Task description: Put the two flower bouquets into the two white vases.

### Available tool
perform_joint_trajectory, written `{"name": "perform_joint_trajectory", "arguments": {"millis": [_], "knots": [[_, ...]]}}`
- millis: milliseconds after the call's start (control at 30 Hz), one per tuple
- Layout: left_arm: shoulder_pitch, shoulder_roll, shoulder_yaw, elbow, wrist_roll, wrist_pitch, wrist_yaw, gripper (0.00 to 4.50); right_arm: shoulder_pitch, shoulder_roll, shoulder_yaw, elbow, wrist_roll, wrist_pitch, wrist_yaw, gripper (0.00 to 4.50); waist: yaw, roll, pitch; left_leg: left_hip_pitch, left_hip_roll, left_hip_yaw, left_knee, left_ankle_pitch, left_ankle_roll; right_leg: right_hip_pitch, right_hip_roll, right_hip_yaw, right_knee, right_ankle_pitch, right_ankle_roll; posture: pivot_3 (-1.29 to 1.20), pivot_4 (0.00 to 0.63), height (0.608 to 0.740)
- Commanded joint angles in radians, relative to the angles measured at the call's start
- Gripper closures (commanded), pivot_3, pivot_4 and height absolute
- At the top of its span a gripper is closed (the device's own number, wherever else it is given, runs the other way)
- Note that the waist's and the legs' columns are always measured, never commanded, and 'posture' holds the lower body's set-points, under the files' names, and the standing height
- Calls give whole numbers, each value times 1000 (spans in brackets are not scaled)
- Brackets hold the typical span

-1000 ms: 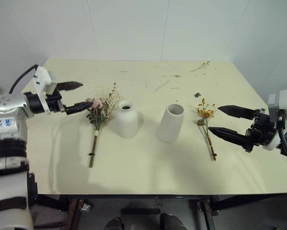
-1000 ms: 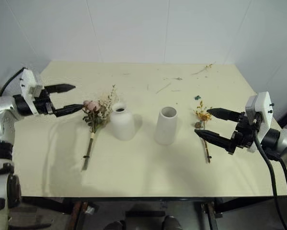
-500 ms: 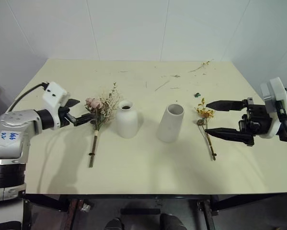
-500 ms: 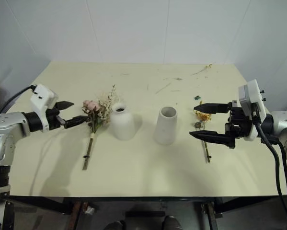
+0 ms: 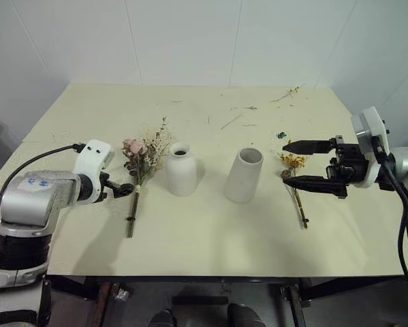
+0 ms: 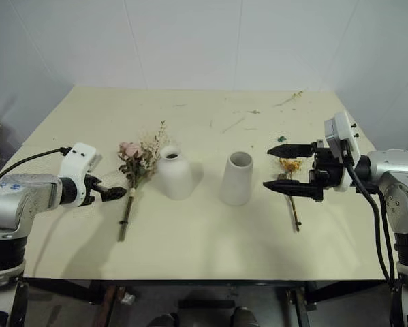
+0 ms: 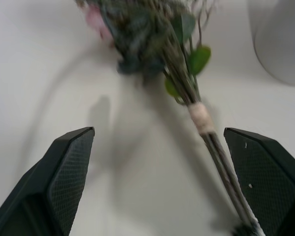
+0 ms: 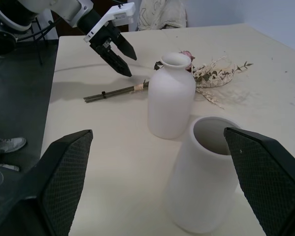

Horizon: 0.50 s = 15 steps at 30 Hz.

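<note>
Walls (image 5: 190, 41): plain white panels close behind and to both sides of the work area.

Table (image 5: 210, 231): pale cream top, dark frame beneath. Loose twigs (image 5: 289, 92) and small bits of debris lie scattered over the far half.

Bottle vase (image 5: 180, 169): white, rounded, narrow neck, standing upright left of centre.

Tapered vase (image 5: 244, 174): white, wide mouth, upright just right of centre, apart from the bottle vase. Both vases are empty.

Large bouquet (image 5: 141, 163): pink roses, cream sprigs and green leaves, lying flat on the table just left of the bottle vase, heads toward the far side, bound stems running toward the near edge.

Small sprig (image 5: 293, 178): yellow-orange blossoms on a thin stem, lying flat to the right of the tapered vase.

Left gripper (image 5: 122, 189): fingers spread apart, holding nothing, low over the table just left of the large bouquet's stems. In the left wrist view the bound stems lie ahead between the fingers, nearer one than the other; no contact visible.

Right gripper (image 5: 290, 163): fingers wide apart, holding nothing, pointing toward the tapered vase. It hangs above the small sprig's blossoms, one finger on each side of them in the head views.
</note>
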Motion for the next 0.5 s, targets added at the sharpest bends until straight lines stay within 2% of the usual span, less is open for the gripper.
{"name": "perform_joint_trajectory", "arguments": {"millis": [33,300,500], "knots": [[-42,-18,-12,-25,15,90,62,11,-26,3,-9,-3,-2,-10,16,0,0,0,0,0,0,0,0,0,0,0,0,0,0,0,0,0,150,740],[-58,-60,-63,15,-40,102,113,11,-28,1,-7,-7,-7,-1,15,0,0,0,0,0,0,0,0,0,-1,0,0,0,0,0,0,0,150,740],[-80,-80,-135,111,-11,102,160,11,-30,-4,-10,-13,-9,6,6,0,0,0,0,0,0,0,0,0,-1,0,0,0,0,0,0,0,150,740]]}}
